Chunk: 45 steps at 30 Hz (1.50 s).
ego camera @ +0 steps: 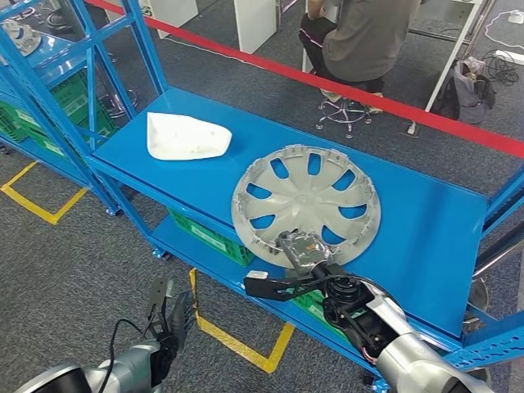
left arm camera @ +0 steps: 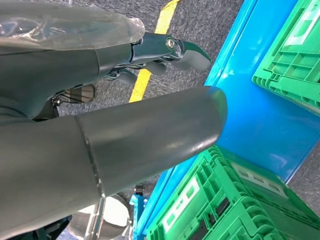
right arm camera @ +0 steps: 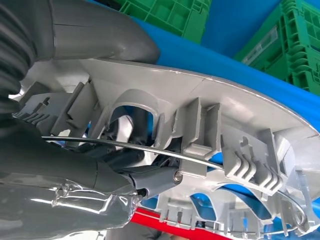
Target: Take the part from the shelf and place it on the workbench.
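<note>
A blue shelf (ego camera: 426,237) spans the head view, with a silver hubcap (ego camera: 305,201) at centre and a white cover part (ego camera: 185,136) upper left. The right hand (ego camera: 303,274) clamps the hubcap's near rim. Lower left, the left hand (ego camera: 165,315) hangs empty, fingers apart.

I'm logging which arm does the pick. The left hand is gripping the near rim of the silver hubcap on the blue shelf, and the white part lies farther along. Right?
Not quite: the right hand grips the hubcap, as the head view shows. The left hand hangs low over the floor. The white part does lie farther along the blue shelf.
</note>
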Available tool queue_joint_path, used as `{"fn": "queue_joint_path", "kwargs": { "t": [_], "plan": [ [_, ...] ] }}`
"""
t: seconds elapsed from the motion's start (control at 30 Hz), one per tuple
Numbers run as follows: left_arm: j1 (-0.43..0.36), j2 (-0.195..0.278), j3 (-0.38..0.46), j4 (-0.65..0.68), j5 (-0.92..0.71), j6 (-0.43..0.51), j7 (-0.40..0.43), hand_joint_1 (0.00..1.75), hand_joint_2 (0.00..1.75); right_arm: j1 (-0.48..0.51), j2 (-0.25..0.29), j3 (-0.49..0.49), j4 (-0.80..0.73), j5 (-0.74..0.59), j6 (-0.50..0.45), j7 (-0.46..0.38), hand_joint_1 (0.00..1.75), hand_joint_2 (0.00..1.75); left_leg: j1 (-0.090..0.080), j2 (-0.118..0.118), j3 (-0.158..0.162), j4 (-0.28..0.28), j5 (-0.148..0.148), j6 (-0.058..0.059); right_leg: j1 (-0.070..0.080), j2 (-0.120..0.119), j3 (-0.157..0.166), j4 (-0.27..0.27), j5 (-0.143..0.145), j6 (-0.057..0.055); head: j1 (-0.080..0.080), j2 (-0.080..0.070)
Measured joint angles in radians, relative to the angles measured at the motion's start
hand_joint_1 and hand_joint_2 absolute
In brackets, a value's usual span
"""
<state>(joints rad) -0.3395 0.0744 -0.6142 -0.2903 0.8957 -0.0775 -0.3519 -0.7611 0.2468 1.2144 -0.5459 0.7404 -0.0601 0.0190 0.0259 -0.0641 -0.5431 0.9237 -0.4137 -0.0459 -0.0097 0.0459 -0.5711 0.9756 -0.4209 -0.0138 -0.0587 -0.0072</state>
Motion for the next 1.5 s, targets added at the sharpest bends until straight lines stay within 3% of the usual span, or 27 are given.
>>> {"fn": "queue_joint_path", "kwargs": {
  "t": [0.2, 0.53, 0.8, 1.5],
  "plan": [
    [0.007, 0.004, -0.002, -0.001, -0.016, -0.03, -0.008, 0.0, 0.0, 0.008, -0.001, -0.012, 0.001, 0.021, -0.014, 0.02, 1.75, 1.75, 0.0, 0.0, 0.0, 0.0, 0.0, 0.0, 0.0, 0.0, 0.001, 0.0, 0.0, 0.0, 0.0, 0.0],
    [0.096, 0.052, -0.007, -0.029, -0.03, -0.055, -0.053, 0.0, 0.0, 0.017, -0.012, -0.044, -0.003, 0.077, -0.07, 0.031, 1.75, 1.75, 0.0, 0.0, 0.0, 0.0, -0.001, 0.0, 0.0, -0.002, 0.001, 0.0, -0.001, 0.001, 0.0, 0.0],
    [0.035, 0.03, -0.007, -0.027, 0.01, 0.007, -0.018, 0.0, 0.0, -0.02, -0.02, -0.092, -0.069, 0.124, -0.133, 0.088, 1.75, 1.75, 0.0, -0.001, -0.006, 0.001, 0.003, 0.0, 0.0, -0.003, -0.004, 0.0, 0.004, 0.002, 0.0, 0.0],
    [0.032, 0.025, -0.007, -0.025, 0.021, 0.016, -0.025, 0.0, 0.0, -0.077, -0.062, -0.253, -0.312, 0.19, -0.158, 0.136, 1.75, 1.75, 0.0, 0.001, -0.013, 0.002, 0.003, 0.0, -0.001, 0.001, -0.012, 0.0, 0.004, 0.001, 0.0, 0.0]
  ]
}}
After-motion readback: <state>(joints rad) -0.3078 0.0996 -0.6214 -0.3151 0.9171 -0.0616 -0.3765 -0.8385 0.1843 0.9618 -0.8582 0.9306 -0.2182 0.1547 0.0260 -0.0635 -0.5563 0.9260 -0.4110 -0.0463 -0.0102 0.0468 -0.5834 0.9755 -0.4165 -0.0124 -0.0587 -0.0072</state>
